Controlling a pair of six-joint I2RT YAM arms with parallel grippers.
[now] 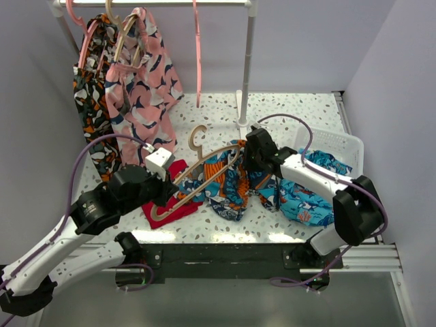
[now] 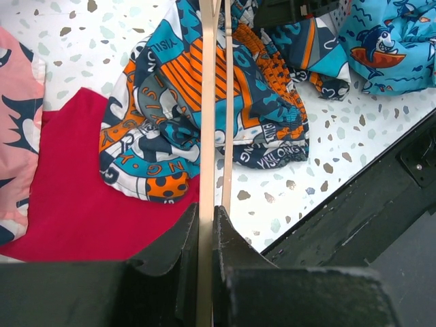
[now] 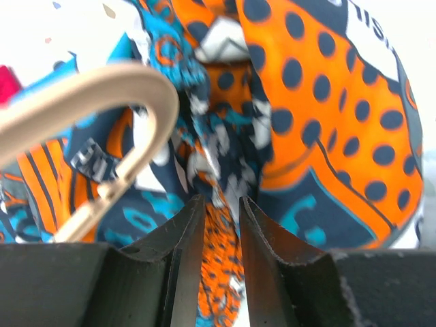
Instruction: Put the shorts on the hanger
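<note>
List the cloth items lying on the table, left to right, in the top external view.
red cloth → the shorts → turquoise shorts

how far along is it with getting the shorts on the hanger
Done: the left claw is shut on the tan triangular hanger. In hand: the right claw is part open around the teal, orange and navy printed fabric shorts at the hanger's end. Left: the shorts lie bunched on the speckled table, not yet over the hanger.
</note>
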